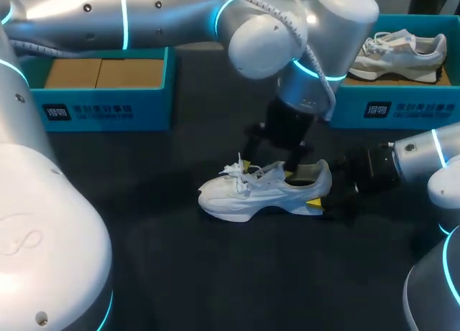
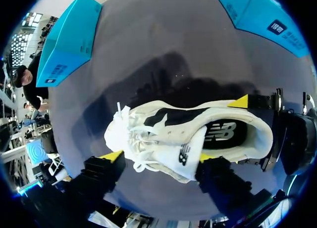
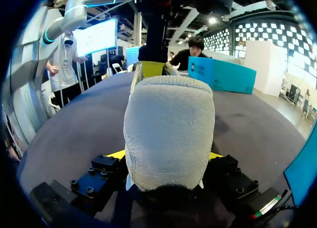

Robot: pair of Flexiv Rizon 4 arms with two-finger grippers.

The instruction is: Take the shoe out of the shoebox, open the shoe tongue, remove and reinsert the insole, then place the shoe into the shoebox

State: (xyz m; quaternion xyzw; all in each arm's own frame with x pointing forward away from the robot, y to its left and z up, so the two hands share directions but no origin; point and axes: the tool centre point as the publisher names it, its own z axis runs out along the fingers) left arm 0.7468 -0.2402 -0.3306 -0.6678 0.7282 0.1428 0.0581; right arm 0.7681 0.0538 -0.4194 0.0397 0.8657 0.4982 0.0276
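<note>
Dark tabletop [image 1: 180, 273] carries a white lace-up sneaker [image 1: 262, 191], its heel [image 3: 168, 129] pinched between my right fingers [image 3: 115, 155], while my left fingers [image 2: 113, 156] hang spread over its tongue [image 2: 185, 156].

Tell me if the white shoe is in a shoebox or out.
Out. The shoe stands upright on the table, its heel clamped in the right gripper.
</note>
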